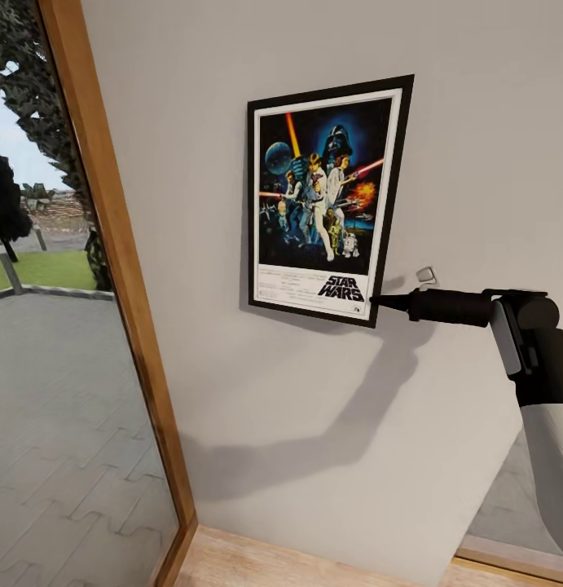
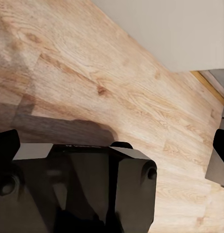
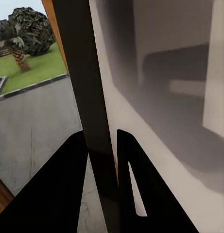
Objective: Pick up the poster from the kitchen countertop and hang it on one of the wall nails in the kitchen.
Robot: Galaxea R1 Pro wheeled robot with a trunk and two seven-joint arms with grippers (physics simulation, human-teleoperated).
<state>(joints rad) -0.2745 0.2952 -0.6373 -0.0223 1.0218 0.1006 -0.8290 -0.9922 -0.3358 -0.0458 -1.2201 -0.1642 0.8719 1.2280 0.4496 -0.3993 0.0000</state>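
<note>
Now the poster (image 1: pixel 326 200) sits against the wall, pinched at its lower right corner by the right gripper (image 1: pixel 377 301).

Seen from the head view, the poster is slightly tilted on the pale wall (image 1: pixel 232 391), its black frame casting a shadow below, "STAR WARS" lettering at the bottom. A small nail or hook (image 1: pixel 426 275) sticks out of the wall just beside the poster's right edge, above the right gripper's dark fingers. The right wrist view shows the 2 black fingers (image 3: pixel 133 194) narrowed onto the poster's thin dark edge (image 3: pixel 90 97), with a wood-framed window (image 1: pixel 122 269) and paved yard beyond. The left wrist view looks down on a wooden floor (image 2: pixel 107 82); whether the left gripper (image 2: pixel 114 145) is wide or narrow, I cannot tell.
</note>
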